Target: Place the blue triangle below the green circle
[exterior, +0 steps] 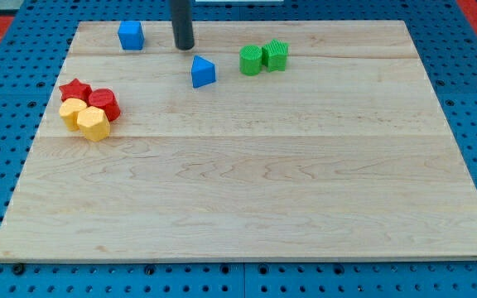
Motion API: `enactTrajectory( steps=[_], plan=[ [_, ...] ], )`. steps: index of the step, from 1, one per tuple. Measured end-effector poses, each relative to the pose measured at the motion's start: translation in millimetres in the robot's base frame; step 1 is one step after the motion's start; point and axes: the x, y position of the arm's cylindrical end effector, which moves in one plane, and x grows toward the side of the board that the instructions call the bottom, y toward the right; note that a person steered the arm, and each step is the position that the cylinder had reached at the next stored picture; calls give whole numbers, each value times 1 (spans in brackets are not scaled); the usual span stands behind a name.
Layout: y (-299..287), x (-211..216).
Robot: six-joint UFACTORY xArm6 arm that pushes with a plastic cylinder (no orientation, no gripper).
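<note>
My tip [184, 46], the plain end of a dark rod with nothing to open or pinch, stands just above and left of the small blue triangle block [203, 72], not touching it. The triangle lies left of the green circle block [251, 60], which touches a green ridged block [276, 55]. A push too far right may knock the triangle into the circle and move both.
</note>
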Motion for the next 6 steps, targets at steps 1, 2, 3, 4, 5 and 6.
enactTrajectory(
  steps=[1,2,3,4,5,6],
  plan=[
    [43,48],
    [76,90],
    [29,136],
    [-21,178],
    [-46,187],
    [-53,192]
  ],
)
